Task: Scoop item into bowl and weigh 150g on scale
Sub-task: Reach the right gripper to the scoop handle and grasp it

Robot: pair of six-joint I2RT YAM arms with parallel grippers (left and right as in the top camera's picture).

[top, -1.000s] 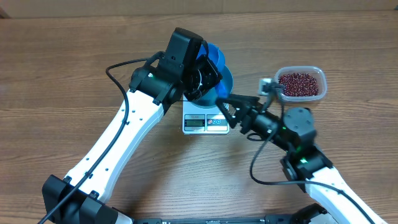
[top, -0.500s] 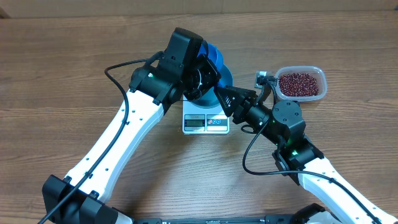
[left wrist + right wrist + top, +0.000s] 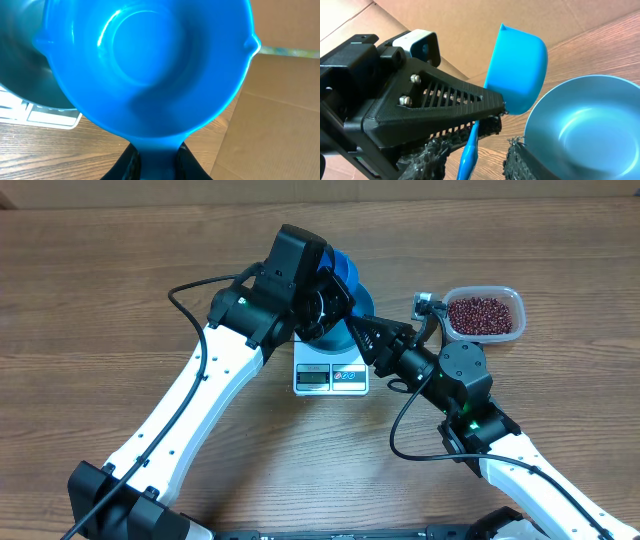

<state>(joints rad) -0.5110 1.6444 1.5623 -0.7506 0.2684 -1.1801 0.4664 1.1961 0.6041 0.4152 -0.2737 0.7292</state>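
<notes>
- overhead: the left gripper (image 3: pixel 325 305) has its jaws narrowed onto the handle of a bright blue scoop (image 3: pixel 342 265), held tilted over the bowl (image 3: pixel 364 306).
- the bowl sits on the scale (image 3: pixel 331 377).
- the right gripper (image 3: pixel 357 332) is at the scoop's handle, jaws part-way apart; whether they touch it i cannot tell.
- the beans (image 3: pixel 484 314) lie in a clear tub (image 3: pixel 516 300) on the counter (image 3: pixel 100 300), right of the scale.

Wood-grain worktop (image 3: pixel 100 300) is carrying two things directly: white scale (image 3: pixel 330 377) is sitting near centre, and clear tub (image 3: pixel 484 313) of red-brown beans (image 3: pixel 482 315) is sitting apart, off to its right.
</notes>
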